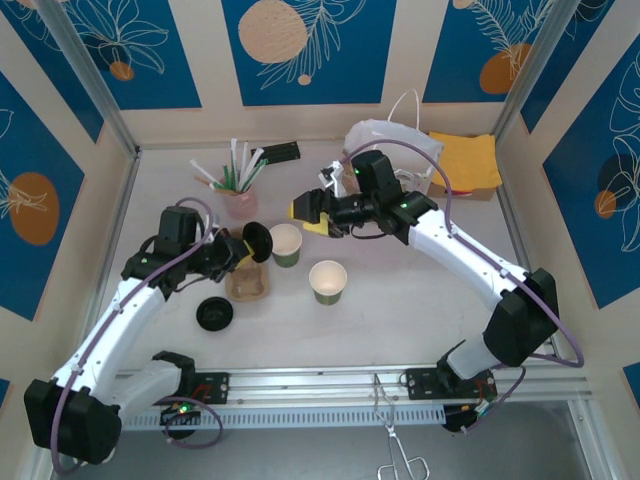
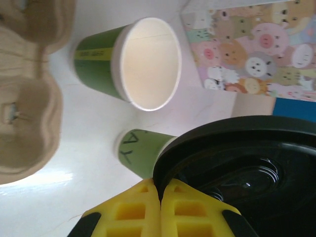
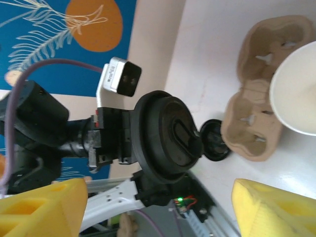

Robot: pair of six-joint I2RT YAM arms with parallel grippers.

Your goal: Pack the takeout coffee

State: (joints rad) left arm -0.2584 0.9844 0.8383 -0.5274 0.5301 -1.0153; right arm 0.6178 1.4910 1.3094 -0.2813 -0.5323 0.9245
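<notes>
Left gripper (image 2: 159,200) pinches the round black plastic lid (image 2: 242,168) by its rim; right gripper (image 1: 308,218) gapes wide opposite. On so thin a hold, a nudge could drop it.

The black round plastic lid (image 2: 247,168) covers part of one green paper cup (image 2: 140,150) and runs off the right edge. The brown cardboard cup tray (image 2: 29,123) is cut by the left edge. The right arm (image 1: 460,245) hides part of the white plastic bag (image 1: 385,135), and the metal tongs (image 1: 386,415) run off the bottom.
</notes>
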